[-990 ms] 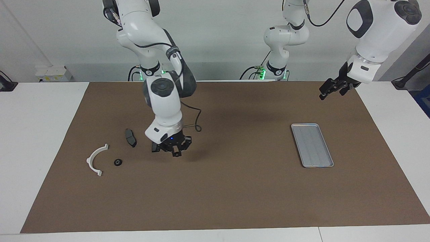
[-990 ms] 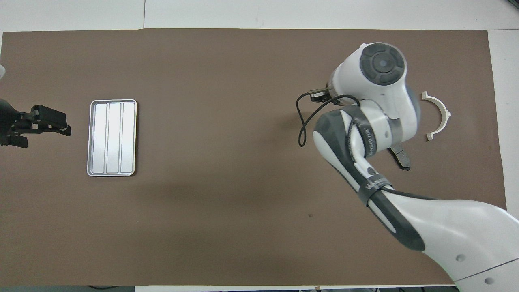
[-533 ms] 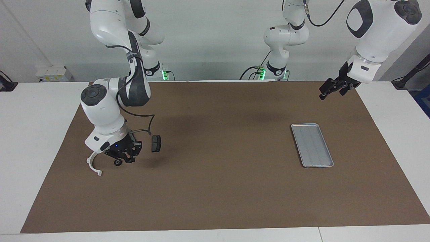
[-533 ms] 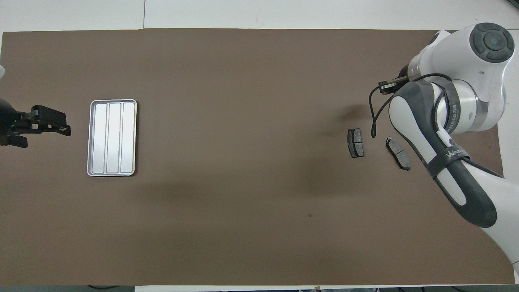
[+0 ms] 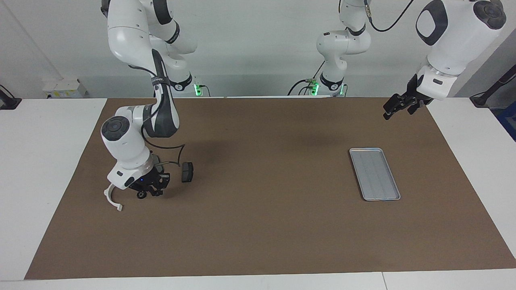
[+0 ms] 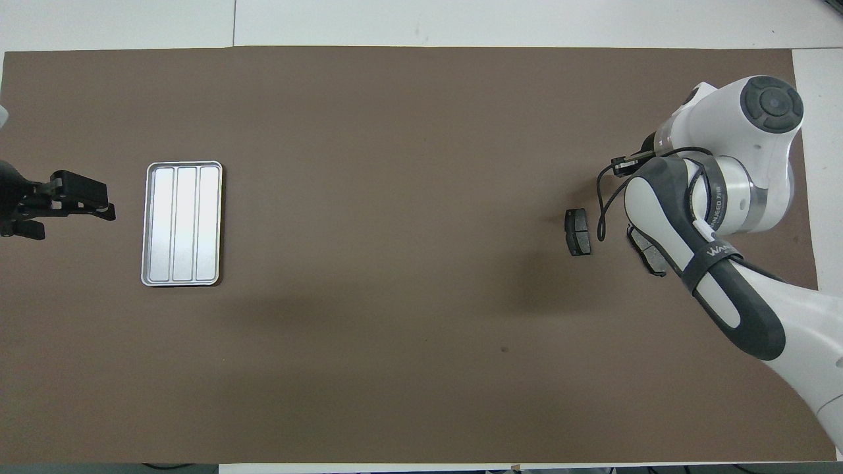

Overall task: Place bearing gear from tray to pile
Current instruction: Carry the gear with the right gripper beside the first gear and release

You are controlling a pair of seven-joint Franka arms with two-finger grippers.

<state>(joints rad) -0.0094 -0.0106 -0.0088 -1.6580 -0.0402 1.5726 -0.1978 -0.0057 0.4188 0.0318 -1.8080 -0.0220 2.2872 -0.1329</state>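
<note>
The small black bearing gear [image 5: 141, 195] lies on the brown mat beside the white semicircular bracket [image 5: 112, 195], at the right arm's end of the table. My right gripper [image 5: 151, 189] hangs low right beside the gear; I cannot tell whether it touches it. One dark brake pad [image 5: 186, 172] [image 6: 578, 232] lies close by. The second pad [image 6: 651, 257] shows partly under the arm in the overhead view, where the arm hides gear and bracket. The silver tray [image 5: 374, 173] [image 6: 182, 224] holds nothing. My left gripper [image 5: 397, 106] [image 6: 79, 201] waits open in the air beside the tray.
The brown mat [image 5: 262, 225] covers most of the white table. A black cable [image 5: 169, 155] loops from the right arm's wrist above the pad. Both arm bases [image 5: 330, 84] stand at the robots' edge of the table.
The right gripper has swung from the spot where a brake pad now lies over to the gear by the bracket. In the last half second it has shifted only slightly. The left arm has not moved.
</note>
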